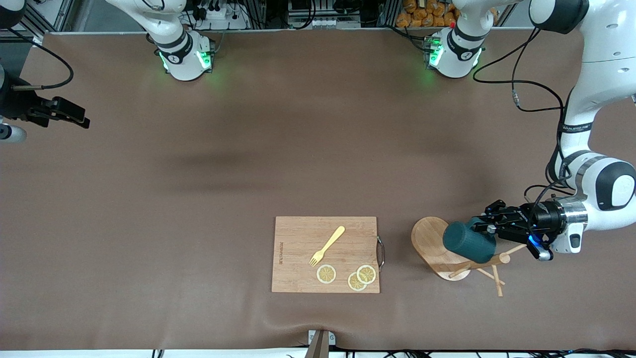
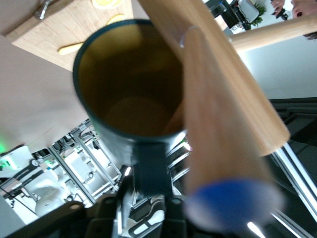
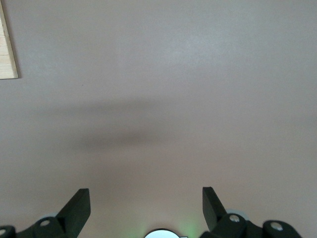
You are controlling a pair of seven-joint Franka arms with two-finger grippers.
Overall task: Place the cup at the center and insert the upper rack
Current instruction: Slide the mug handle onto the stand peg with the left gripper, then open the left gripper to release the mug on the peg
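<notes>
1. A flat wooden cutting board (image 1: 325, 254) with a metal handle lies on the brown table (image 1: 198, 199), close to the front camera.
2. A yellow plastic fork (image 1: 327, 245) and three round lemon slices (image 1: 348, 275) lie on the board.
3. Beside the board, toward the left arm's end of the table, stands the light wooden mug tree (image 1: 437, 248) with an oval base, a round post and thin pegs.
4. The small dark teal ribbed cup (image 1: 469, 242) with a yellowish inside is tipped on its side over the mug tree, touching the post.
5. The left tool (image 1: 489, 229) is at the cup's handle, above the mug tree. In the left wrist view the cup's handle (image 2: 151, 166) sits between its fingers. I cannot tell if the grip is tight or loose.
6. Farthest away, the right tool (image 3: 146, 203) waits in the air over the bare table at the right arm's end. Its fingers are spread wide and hold nothing.
</notes>
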